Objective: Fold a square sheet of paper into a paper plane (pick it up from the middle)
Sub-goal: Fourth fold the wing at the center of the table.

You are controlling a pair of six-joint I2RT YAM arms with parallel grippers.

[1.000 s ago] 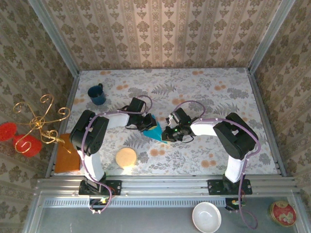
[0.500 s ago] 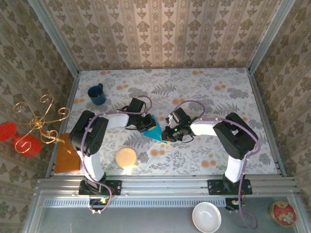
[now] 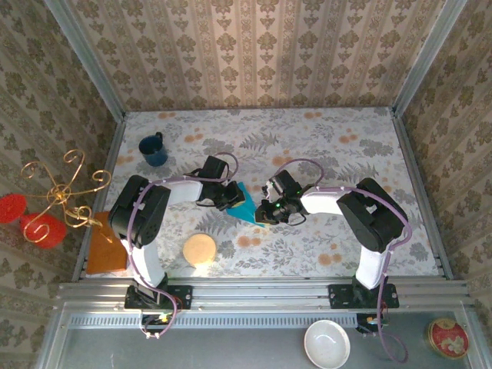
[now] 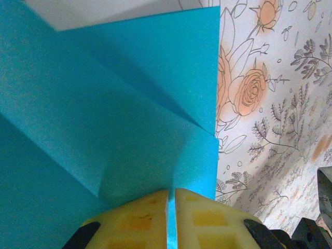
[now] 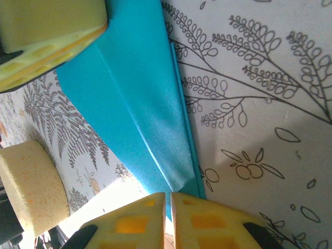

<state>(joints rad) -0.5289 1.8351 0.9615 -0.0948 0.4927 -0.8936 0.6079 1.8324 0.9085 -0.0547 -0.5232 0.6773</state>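
One thin turquoise sheet — sharply creased

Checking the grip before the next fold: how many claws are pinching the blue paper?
0. The left claw rests on the blue paper on its left side, the right claw on its right.

My left gripper has moved a little to the left, away from my right gripper. Because of this, slightly more of the paper is now uncovered between the two. My right gripper has stayed in place
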